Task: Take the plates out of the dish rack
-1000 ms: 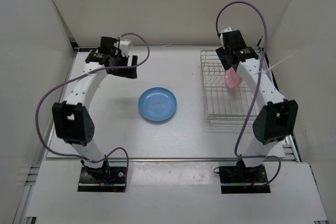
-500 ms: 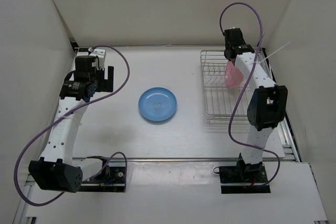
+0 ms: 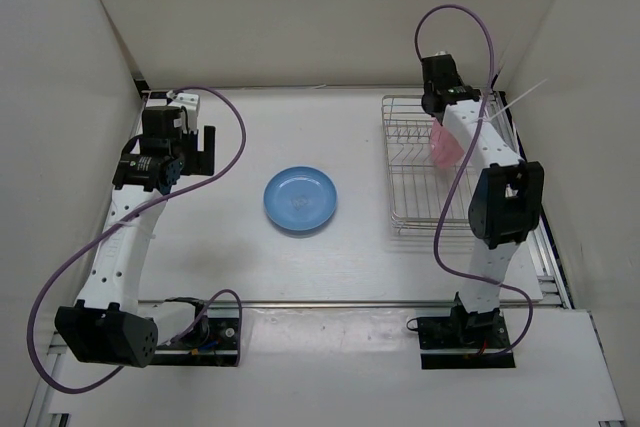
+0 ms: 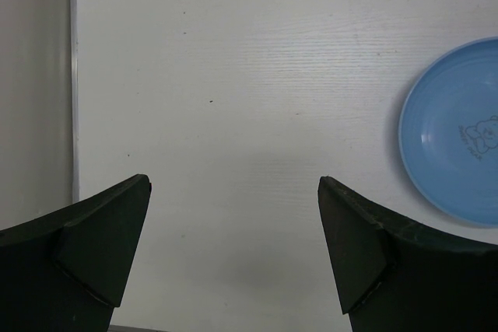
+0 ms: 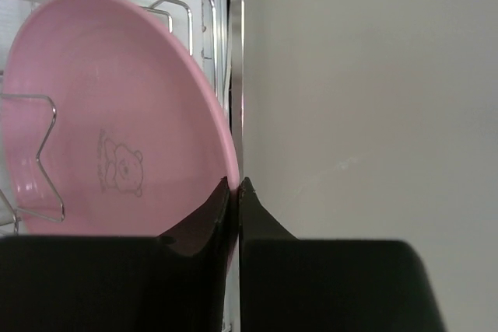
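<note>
The pink plate (image 3: pixel 442 148) (image 5: pixel 101 114) stands on edge in the silver wire dish rack (image 3: pixel 418 202) (image 5: pixel 238 52) at the back right. My right gripper (image 3: pixel 437 121) (image 5: pixel 236 182) comes down on it from above, its jaws pinched on the plate's upper rim. The light blue plate (image 3: pixel 300 199) (image 4: pixel 459 130) lies flat on the table's middle. My left gripper (image 3: pixel 200 155) (image 4: pixel 233 180) hovers open over bare table to the left of the blue plate, with nothing between its fingers.
White walls enclose the table at the back and on both sides; the rack sits close to the right wall. Purple cables loop over both arms. The table's left edge strip (image 4: pixel 72 75) shows near the left gripper.
My right gripper's jaws have closed onto the pink plate's rim. The left arm rose and moved further left and has since held still.
</note>
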{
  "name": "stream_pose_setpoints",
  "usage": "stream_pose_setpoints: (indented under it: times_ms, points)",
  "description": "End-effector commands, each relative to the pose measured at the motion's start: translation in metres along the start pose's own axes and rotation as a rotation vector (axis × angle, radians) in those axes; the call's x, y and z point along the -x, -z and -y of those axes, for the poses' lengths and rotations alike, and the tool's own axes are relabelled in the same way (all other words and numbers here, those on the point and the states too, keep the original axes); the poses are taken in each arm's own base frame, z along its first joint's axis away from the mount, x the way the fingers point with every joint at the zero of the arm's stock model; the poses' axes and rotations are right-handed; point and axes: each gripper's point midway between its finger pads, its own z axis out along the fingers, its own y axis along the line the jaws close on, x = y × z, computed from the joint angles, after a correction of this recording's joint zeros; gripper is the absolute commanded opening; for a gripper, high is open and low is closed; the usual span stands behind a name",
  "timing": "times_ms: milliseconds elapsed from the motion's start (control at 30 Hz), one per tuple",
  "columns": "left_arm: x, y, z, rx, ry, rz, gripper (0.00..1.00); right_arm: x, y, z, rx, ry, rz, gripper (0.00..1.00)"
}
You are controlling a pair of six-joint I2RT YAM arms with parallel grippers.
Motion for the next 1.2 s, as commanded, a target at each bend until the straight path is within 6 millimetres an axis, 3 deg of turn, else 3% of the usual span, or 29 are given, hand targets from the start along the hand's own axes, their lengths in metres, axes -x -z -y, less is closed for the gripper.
stream_pose_setpoints:
  times_ms: [0,233,433,667,733,833,867,900,967,1000,1033,1067,1167]
  points:
    - [0.008,0.007,0.001,-0.016,0.022,0.049,1.0,0.013,0.009,0.018,-0.112,-0.042,0.011,0.0]
    - [0.008,0.007,0.001,-0.017,0.02,0.039,1.0,0.023,0.016,0.034,-0.178,-0.042,0.01,0.0]
    - [0.006,0.004,0.0,-0.008,0.018,0.029,1.0,0.042,0.045,0.069,-0.26,-0.088,0.08,0.0]
    - [0.01,-0.011,-0.001,0.012,0.016,0.009,1.0,0.045,0.104,0.135,-0.343,-0.197,0.188,0.0]
    - [0.022,-0.014,0.004,-0.021,0.017,0.021,1.0,0.044,0.125,0.154,-0.342,-0.25,0.245,0.0]
    - [0.047,-0.016,0.022,-0.111,0.036,0.041,1.0,0.039,0.161,0.162,-0.262,-0.316,0.336,0.0]
    - [0.049,-0.014,0.036,-0.181,0.025,0.019,1.0,0.038,0.169,0.157,-0.197,-0.367,0.373,0.0]
    - [0.064,-0.015,0.05,-0.232,0.011,0.028,1.0,0.042,0.176,0.128,-0.016,-0.314,0.422,0.0]
    - [0.074,-0.012,0.077,-0.349,-0.019,0.03,1.0,0.041,0.208,0.114,0.173,-0.342,0.524,0.0]
    - [0.074,-0.011,0.088,-0.391,-0.047,0.017,1.0,0.036,0.21,0.09,0.277,-0.313,0.532,0.0]
    - [0.082,-0.006,0.113,-0.473,-0.075,0.025,1.0,0.029,0.225,0.078,0.368,-0.285,0.566,0.0]
    - [0.086,-0.002,0.126,-0.517,-0.109,0.029,1.0,0.033,0.239,0.056,0.503,-0.251,0.627,0.0]
    - [0.1,0.021,0.177,-0.672,-0.189,0.053,1.0,0.016,0.253,0.018,0.649,-0.149,0.663,0.0]
